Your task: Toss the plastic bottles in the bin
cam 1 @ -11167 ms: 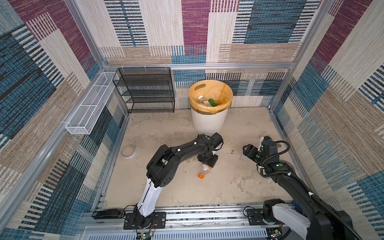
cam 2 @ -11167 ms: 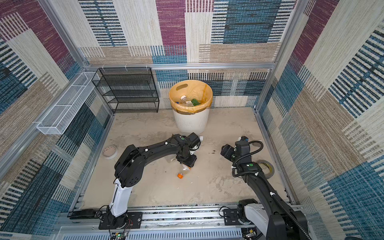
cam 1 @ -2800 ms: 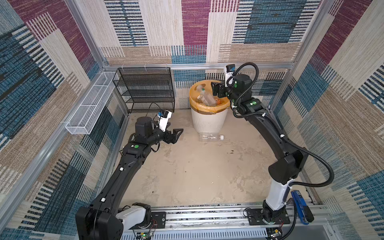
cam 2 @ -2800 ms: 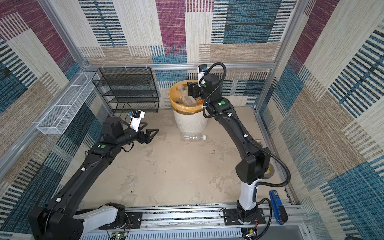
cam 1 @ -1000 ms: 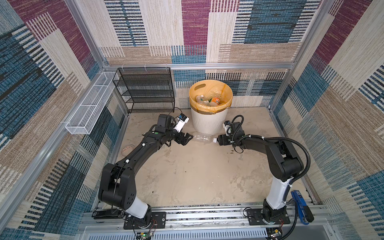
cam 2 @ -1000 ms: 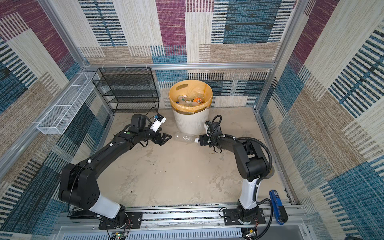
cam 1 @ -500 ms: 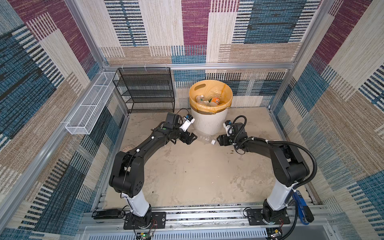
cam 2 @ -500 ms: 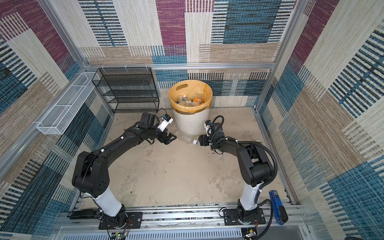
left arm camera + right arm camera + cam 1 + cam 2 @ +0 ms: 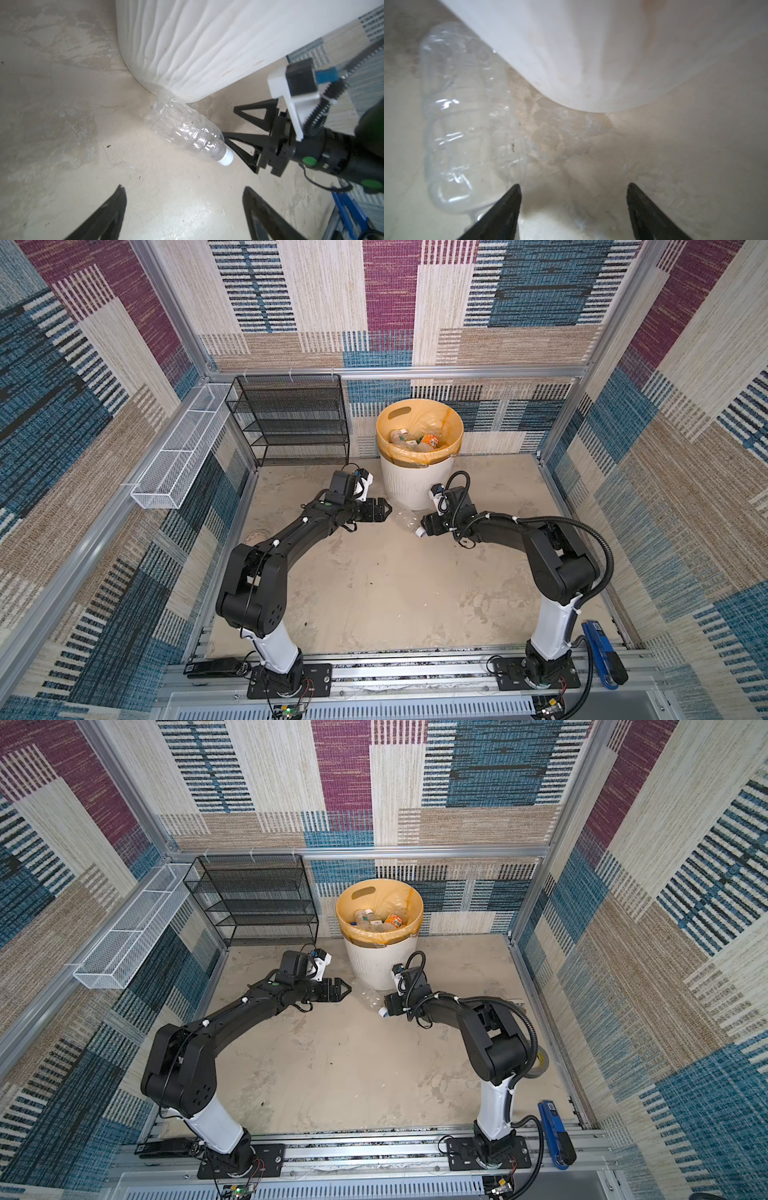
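left wrist view: clear bottle (image 9: 187, 128) lies touching the foot of the bin (image 9: 207, 41), near the back edge of the bench (image 9: 62, 104). looks light, crushable, slick, so grab mid-body. left gripper (image 9: 182, 188) and right gripper (image 9: 230, 122) both spread, empty.

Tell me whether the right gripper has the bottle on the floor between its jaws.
No: in the right wrist view the clear bottle lies beside the open right gripper, outside its jaws.

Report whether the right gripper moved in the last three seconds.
Yes: the right gripper dropped from above the bin to the floor beside its base.
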{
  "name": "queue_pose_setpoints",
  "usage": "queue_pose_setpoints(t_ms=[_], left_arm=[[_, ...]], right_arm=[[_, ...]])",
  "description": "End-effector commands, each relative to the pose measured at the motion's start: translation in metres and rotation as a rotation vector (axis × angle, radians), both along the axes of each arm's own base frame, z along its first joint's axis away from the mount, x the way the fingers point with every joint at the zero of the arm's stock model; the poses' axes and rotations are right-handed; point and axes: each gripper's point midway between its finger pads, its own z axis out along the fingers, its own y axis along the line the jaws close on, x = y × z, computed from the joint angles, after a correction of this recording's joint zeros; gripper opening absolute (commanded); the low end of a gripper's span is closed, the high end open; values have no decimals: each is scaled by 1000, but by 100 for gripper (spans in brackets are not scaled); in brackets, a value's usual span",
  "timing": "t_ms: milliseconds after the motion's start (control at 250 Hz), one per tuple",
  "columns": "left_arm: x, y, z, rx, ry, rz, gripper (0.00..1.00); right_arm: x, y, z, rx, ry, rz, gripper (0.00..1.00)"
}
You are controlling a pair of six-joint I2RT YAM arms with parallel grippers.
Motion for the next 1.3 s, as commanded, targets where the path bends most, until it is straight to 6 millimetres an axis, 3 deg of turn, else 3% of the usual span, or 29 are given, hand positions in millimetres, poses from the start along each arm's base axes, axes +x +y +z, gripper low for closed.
queue_pose_setpoints(t_ms=[0,140,564,756,888,1124,1296], left_arm=[[-1,12,-8,-1,72,120,87],[-4,17,-21,16,119,160,87],[-12,21,-42,-54,259,337,87],[7,-5,-41,-108,274,339,87],[19,-27,-51,-138,309,320,87],[29,-43,-58,-162,318,323,87],[32,-50,-63,-165,323,327,87]], right_arm=[[-15,21,21,129,-4,61,81],[-25,23,32,181,-12,64,80],[-20,6,21,151,16,-34,79],[-19,5,19,171,26,-44,79],[-22,-2,18,176,29,-62,79],[-24,-20,10,167,40,-107,79],[-16,-17,7,162,38,-103,78]])
